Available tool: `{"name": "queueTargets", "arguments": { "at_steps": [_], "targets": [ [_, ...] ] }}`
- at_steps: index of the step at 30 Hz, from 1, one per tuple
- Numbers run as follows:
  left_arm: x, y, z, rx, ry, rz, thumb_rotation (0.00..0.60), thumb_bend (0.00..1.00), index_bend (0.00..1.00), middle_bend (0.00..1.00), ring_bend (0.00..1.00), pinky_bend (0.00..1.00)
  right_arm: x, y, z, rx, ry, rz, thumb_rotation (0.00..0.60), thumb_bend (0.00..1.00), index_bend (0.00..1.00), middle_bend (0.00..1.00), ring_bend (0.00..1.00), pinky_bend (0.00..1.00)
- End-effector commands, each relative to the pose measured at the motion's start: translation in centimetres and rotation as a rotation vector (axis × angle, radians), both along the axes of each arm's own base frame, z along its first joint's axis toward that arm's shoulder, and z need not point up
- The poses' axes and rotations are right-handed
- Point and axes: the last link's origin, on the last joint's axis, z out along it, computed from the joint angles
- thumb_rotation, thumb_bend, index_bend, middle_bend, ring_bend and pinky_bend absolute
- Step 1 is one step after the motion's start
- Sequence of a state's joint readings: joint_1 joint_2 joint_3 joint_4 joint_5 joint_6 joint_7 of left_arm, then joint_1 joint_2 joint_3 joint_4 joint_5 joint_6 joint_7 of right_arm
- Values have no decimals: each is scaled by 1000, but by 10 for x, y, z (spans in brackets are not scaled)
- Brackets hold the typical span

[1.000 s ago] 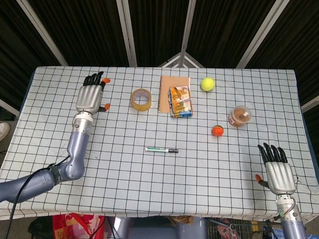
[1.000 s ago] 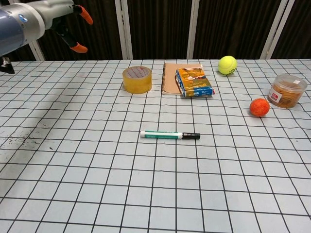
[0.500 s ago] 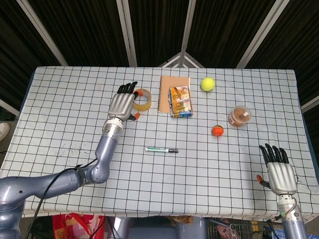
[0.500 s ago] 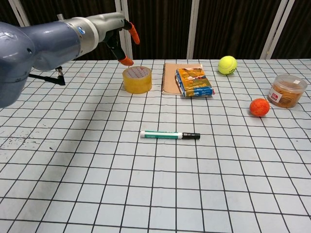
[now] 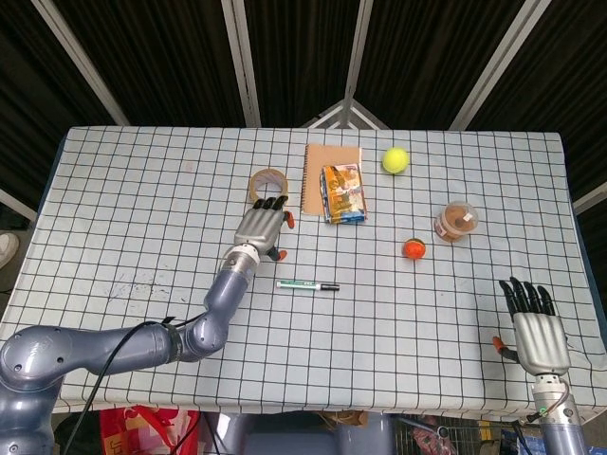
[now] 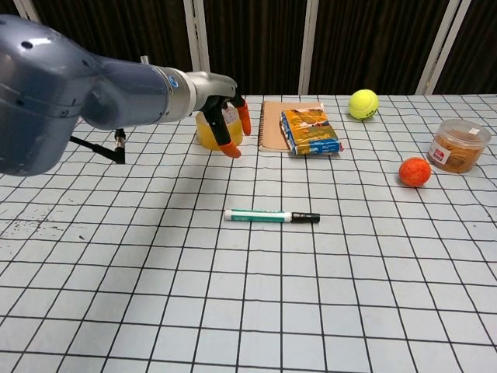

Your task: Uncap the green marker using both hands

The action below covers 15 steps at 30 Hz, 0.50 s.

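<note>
We see the marker (image 5: 307, 284) lying flat mid-table, cap on. Our left hand (image 5: 261, 227) hovers just behind it, fingers spread, holding nothing; our right hand (image 5: 536, 332) rests open at the near right edge. A lidded tub (image 6: 459, 145) holds something brown, beside an orange ball (image 6: 415, 172).

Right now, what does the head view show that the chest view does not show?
Only the head view shows the right hand, open near the table's corner. Both views show the label on the plastic jar. Both show the left hand above the green marker, apart from it, plus the tape roll, tennis ball and orange ball.
</note>
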<state>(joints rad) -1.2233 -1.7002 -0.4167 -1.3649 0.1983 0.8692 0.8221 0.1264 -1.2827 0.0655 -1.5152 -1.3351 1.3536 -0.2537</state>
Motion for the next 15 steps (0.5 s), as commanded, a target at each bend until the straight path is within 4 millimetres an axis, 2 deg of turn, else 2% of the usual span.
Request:
{"name": "queueTargets", "arguments": {
  "at_steps": [1,7,15],
  "targets": [
    [16,-12,-3,-83,56,10,600,376,366,0,0,0,-2,1,1,0,1,-2,600,250,80,67,33,48],
    [18,-22,-11,-108,110,48,600,376,377,0,0,0,-3,-1,-1,2,-4,8,600,251,80,67,33,48],
    [11,-41,-35,-101,276,-44,600,379,389,0,0,0,-7,-1,-5,3,-18,10,600,251,80,67,33,48]
  ]
}}
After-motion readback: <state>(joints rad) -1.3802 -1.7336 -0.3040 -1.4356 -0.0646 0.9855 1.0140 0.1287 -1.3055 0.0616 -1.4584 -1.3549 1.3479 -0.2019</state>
